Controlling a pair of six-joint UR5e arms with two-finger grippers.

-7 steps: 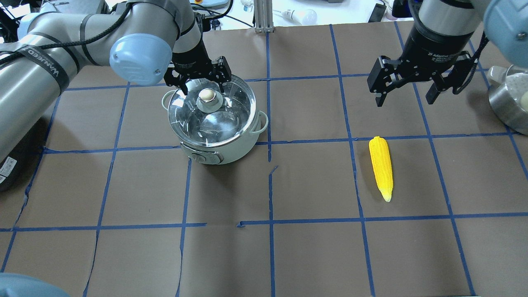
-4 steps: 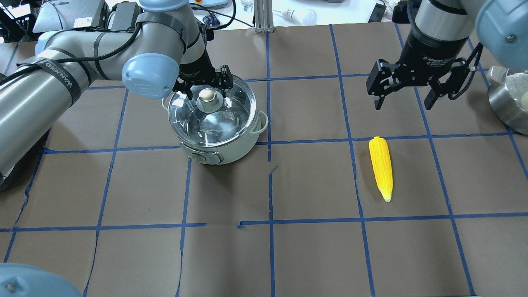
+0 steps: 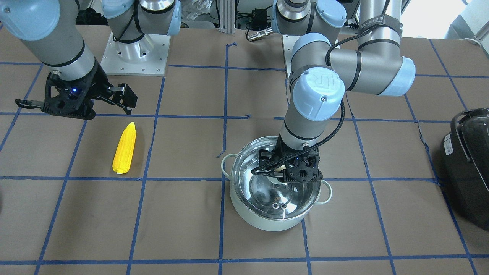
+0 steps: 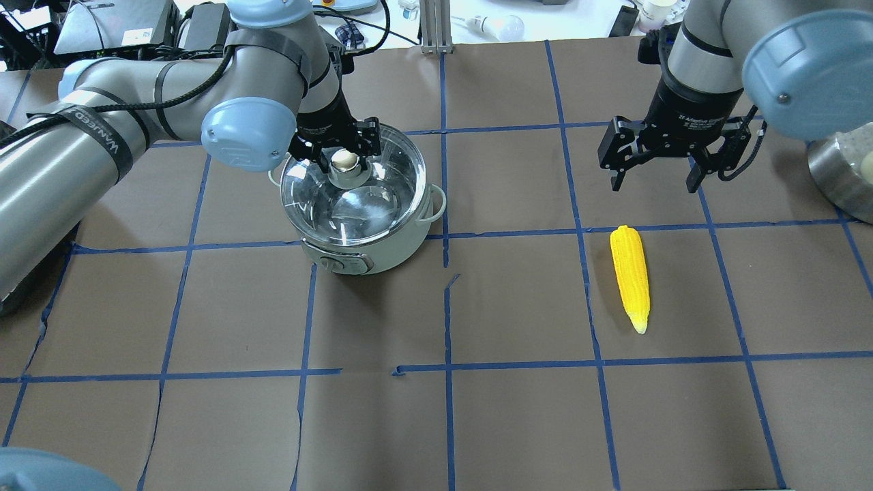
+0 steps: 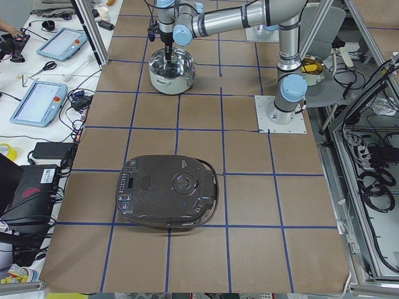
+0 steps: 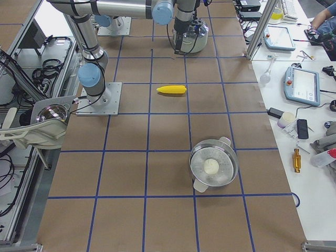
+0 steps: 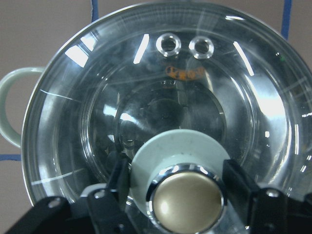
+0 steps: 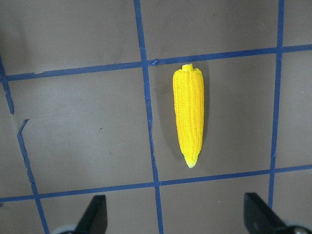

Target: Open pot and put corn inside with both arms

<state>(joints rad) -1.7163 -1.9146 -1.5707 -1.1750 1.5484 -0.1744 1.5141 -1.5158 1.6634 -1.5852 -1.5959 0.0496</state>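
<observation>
Corn [image 4: 629,276] well right of pot [image 4: 390,251]

— What's the lid [image 7: 170,97] under your left claw [image 7: 179,181] like?
— Clear glossy glass, its knob [image 7: 187,202] satin brassy metal on a matt pale collar [image 7: 165,156]. My pot [image 4: 389,249]: mirror-bright steel inside, smooth pale coat outside.
— And the corn [image 8: 189,117]?
— Shiny yellow plastic, bumpy. My worktop [image 4: 518,423] is matt brown paper with blue tape [image 4: 518,366].
</observation>
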